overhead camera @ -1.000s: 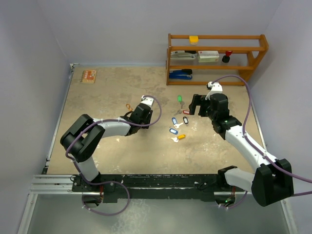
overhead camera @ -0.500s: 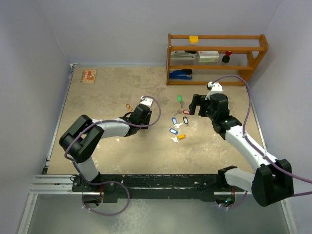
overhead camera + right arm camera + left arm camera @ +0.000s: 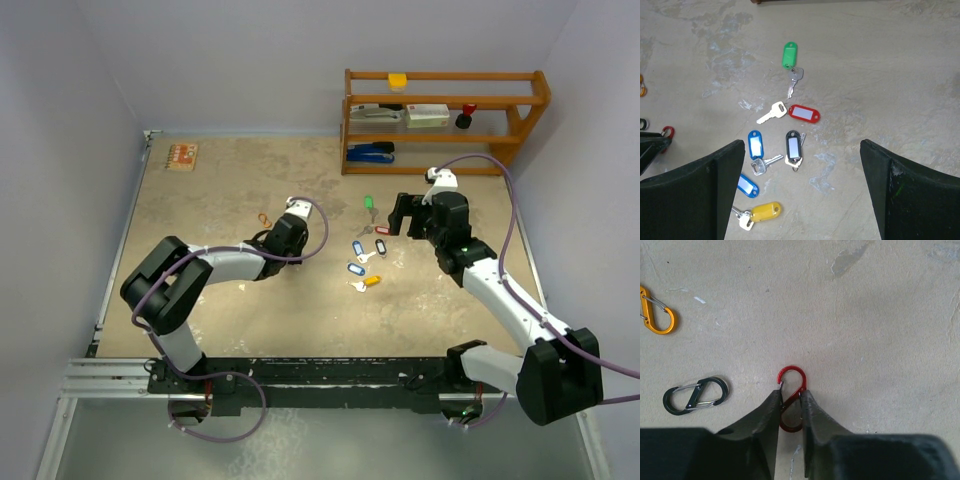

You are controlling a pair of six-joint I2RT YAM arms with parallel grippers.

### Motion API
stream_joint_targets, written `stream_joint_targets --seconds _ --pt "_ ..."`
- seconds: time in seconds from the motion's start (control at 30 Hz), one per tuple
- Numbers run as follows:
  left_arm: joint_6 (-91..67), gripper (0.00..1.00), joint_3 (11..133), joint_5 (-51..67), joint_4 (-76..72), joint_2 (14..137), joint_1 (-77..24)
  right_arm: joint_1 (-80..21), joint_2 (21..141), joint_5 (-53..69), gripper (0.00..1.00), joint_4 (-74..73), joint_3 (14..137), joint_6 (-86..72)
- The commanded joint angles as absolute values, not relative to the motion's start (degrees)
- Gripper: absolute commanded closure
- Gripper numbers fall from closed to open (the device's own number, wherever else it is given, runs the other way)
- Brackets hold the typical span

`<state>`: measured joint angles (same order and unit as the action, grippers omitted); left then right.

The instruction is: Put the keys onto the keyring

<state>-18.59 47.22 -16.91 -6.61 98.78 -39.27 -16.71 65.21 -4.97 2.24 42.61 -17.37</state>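
Hold red clip (image 3: 792, 385) firm in left gripper (image 3: 791, 405), pinched narrow on its lower half, top loop free, and lift clear of black clip (image 3: 695, 395). Lower right gripper (image 3: 802, 155), spread wide above keys (image 3: 362, 255) scattered on table (image 3: 220, 190) between the arms, onto one tag; pinch its edge, leaving its ring free for threading.

I can read no word, number or brand from either of my wrists or from above. The tags on the keys (image 3: 793, 146) show plain white or pale windows with nothing legible on them. The box (image 3: 428, 116) on the wooden shelf (image 3: 440, 138) has markings too small to make out, and the small card (image 3: 181, 156) at the far left of the table shows only orange blotches, too blurred to read
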Motion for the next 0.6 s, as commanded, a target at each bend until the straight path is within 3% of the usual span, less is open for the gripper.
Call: stream_joint_targets --seconds 0.0,0.1,0.57 --pt "-20.1 0.88 45.5 -15.5 -1.6 99.5 -39.0 -16.7 64.1 -5.4 0.00 3.0 42.3 -16.9" --pt "-20.1 1.00 45.6 -15.6 -1.5 99.6 -39.0 -16.6 64.2 -5.4 0.00 3.1 42.4 -16.9" --pt "-19.7 1.00 47.6 -16.9 -1.5 95.5 -39.0 -16.7 65.8 -4.9 0.00 3.5 42.6 -16.5"
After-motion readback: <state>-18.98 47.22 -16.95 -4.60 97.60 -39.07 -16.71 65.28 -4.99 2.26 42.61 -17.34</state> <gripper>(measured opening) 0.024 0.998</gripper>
